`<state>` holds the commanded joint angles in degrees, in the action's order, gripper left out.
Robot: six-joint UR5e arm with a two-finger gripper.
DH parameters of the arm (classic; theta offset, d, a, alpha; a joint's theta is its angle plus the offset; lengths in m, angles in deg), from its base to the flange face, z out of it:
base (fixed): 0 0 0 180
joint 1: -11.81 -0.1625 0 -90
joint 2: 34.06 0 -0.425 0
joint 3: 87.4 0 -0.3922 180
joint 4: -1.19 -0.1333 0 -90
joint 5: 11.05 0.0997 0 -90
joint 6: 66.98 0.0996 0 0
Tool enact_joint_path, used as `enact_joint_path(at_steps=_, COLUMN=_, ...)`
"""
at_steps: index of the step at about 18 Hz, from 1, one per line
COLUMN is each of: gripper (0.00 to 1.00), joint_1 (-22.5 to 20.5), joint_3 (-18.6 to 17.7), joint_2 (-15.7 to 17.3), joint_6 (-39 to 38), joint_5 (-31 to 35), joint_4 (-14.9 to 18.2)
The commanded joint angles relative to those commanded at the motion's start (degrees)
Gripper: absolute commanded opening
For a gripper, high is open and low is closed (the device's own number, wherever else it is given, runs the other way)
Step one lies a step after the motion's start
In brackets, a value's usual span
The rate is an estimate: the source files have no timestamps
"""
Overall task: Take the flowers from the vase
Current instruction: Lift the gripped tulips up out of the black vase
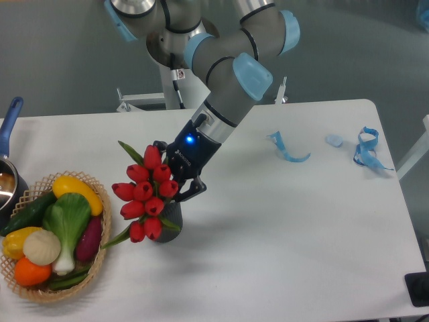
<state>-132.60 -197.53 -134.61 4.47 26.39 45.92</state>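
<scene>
The flowers (147,191), a bunch of red tulip buds with green leaves, stand in the small dark grey vase (171,216) left of the table's middle and lean to the left. Only the vase's right side shows below the buds. My gripper (179,182) comes down from the upper right and sits right against the bunch, just above the vase. One dark finger (196,188) shows at the right of the buds. The other finger is hidden behind the flowers, so I cannot tell whether the jaws are closed on the stems.
A wicker basket (94,258) of colourful vegetables sits at the front left, close to the vase. A blue-handled metal pot (8,176) is at the left edge. Blue tape strips (288,151) (365,149) lie at the back right of the white table (288,241).
</scene>
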Motion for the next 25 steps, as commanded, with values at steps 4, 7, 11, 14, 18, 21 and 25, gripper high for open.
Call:
enact_joint_path(at_steps=4, gripper=0.43, joint_1=0.2, joint_3=-0.2, joint_2=3.2, joint_6=-2.8, joint_5=-1.8, joint_4=0.5)
enact_joint_path(at_steps=7, gripper=0.43, joint_1=0.1, joint_3=-0.2, joint_2=5.3, joint_6=-4.1, joint_5=-2.5, joint_4=0.8)
enact_joint_path(at_steps=11, gripper=0.43, joint_1=0.1, joint_3=0.4, joint_2=7.6, joint_6=-7.6, joint_5=-4.7, joint_4=0.8)
enact_joint_path(at_steps=14, gripper=0.43, joint_1=0.1, joint_3=2.7, joint_2=8.9, joint_6=-10.8, joint_5=-4.8, joint_4=0.8)
enact_joint_path(at_steps=18, gripper=0.43, joint_1=-1.7, joint_3=4.7, joint_2=9.6, joint_6=-12.9, joint_5=-8.4, joint_4=0.8)
enact_joint_path(at_steps=21, gripper=0.43, joint_1=-2.8, joint_3=7.2, joint_2=9.8, joint_6=-15.8, joint_5=-9.0, joint_4=0.8)
enact_joint_path(at_steps=25, gripper=0.43, joint_1=-6.0, joint_3=9.7, joint_2=9.8, joint_6=-18.1, joint_5=-9.7, joint_4=0.8)
